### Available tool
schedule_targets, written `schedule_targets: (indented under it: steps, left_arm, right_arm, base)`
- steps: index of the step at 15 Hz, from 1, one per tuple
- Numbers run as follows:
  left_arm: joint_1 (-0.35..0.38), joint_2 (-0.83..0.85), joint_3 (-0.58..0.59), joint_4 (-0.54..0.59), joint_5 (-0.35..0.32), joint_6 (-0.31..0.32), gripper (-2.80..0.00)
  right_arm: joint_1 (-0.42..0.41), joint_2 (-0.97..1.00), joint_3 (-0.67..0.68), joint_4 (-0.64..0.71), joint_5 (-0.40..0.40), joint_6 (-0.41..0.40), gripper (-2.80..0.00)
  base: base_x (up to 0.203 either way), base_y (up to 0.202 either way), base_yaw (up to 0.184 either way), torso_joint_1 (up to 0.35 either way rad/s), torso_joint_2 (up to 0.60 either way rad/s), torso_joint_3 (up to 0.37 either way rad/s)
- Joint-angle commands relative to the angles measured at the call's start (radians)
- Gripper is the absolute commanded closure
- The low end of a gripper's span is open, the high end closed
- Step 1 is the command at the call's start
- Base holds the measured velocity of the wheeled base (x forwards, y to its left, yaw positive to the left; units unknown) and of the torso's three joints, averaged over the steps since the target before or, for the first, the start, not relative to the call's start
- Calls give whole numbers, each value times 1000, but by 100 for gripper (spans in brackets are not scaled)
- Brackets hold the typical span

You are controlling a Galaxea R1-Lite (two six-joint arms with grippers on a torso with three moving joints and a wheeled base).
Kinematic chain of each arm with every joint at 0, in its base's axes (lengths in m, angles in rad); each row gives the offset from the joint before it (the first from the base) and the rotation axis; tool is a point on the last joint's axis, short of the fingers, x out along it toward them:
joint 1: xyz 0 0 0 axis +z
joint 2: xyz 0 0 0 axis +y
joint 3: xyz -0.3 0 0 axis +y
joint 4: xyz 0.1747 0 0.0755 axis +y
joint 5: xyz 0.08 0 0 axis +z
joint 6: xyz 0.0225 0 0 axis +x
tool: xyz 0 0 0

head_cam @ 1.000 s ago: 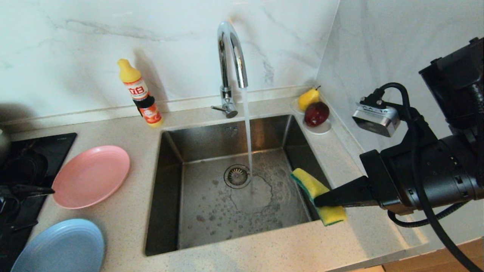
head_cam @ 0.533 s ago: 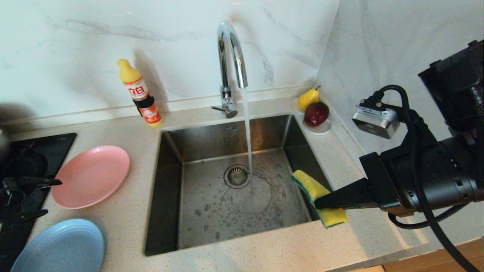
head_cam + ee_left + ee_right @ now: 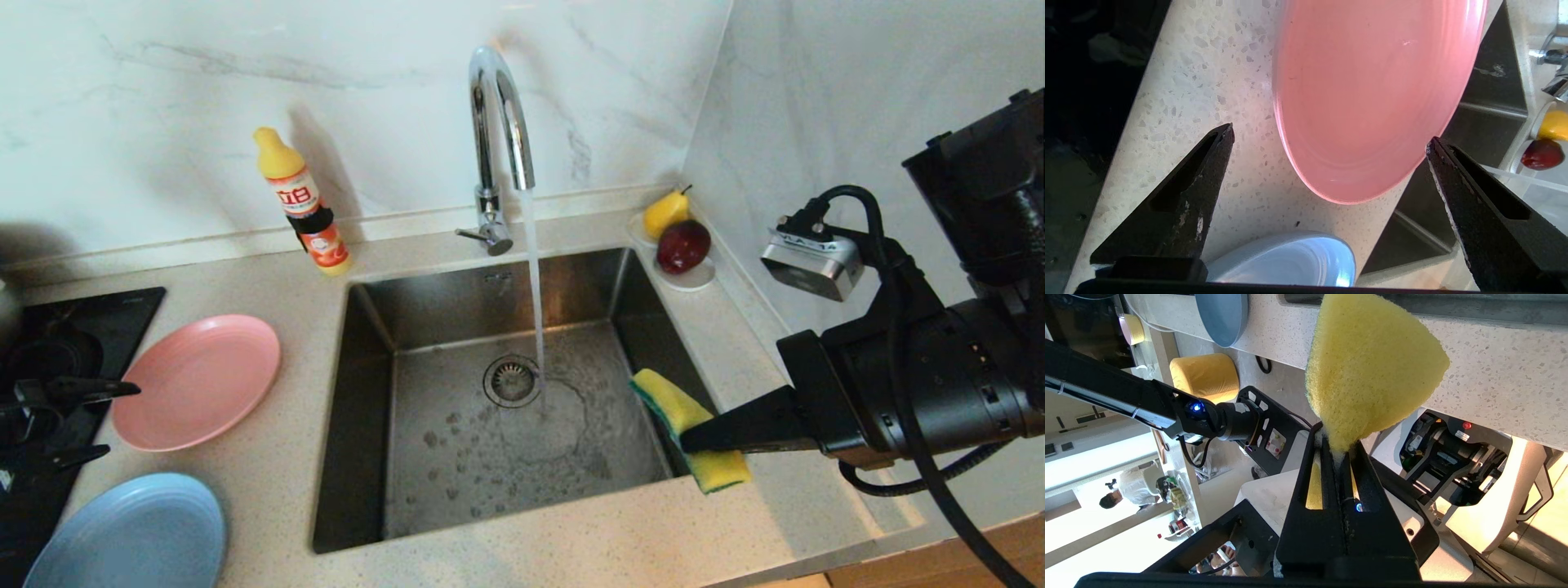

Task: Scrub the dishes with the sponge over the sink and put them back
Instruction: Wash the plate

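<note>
1. The right pincer (image 3: 694, 437) is clamped fully down on the sponge (image 3: 682, 412), pinching it at its narrow end, and holds it over the front right corner of the sink (image 3: 359, 425). In the right wrist view the yellow foam (image 3: 1372, 371) fans out wide beyond the tips, so it is soft and squashes easily; the thin green scouring layer shows along its edge in the head view.

2. The left pincer (image 3: 1331, 143) is spread wide and has hold of nothing. It hovers low over the worktop (image 3: 269, 482), pointed at the near rim of the pink plate (image 3: 196, 382).

3. The pink plate lies flat on the worktop left of the sink, with the light-blue plate (image 3: 131, 535) nearer the front edge, close by but apart from it. No bowl shows in any view.

4. Handling, as I judge it: the pink plate looks matte, stiff and light, probably plastic, so little risk of breaking. It is too wide to span; the only hold is on the rim, one fingertip (image 3: 1220, 141) slid under the edge and the other on top.

5. The tap (image 3: 498, 122) runs into the basin, so a wetted plate will likely turn slippery, and a rim hold lets it tilt.
</note>
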Motion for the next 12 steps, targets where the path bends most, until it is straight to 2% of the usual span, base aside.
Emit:
schedule_targets:
  steps: [1,7,10,12]
  left_arm:
    - [-1,10,2,-2,-5,-2,-280]
    - [-17,43,-7,-31,1,-3,-280]
    - [-32,43,-42,-19,59,-7,-280]
    - [-46,32,-78,-15,105,-48,-280]
  right_arm:
    - [1,-2,8,2,3,4,0]
    - [-2,1,12,2,1,2,0]
    - [-2,0,12,2,2,2,0]
    - [-4,0,18,1,2,2,0]
  base:
    - [0,0,0,0,0,0]
    - [0,0,0,0,0,0]
    - [0,0,0,0,0,0]
    - [0,0,0,0,0,0]
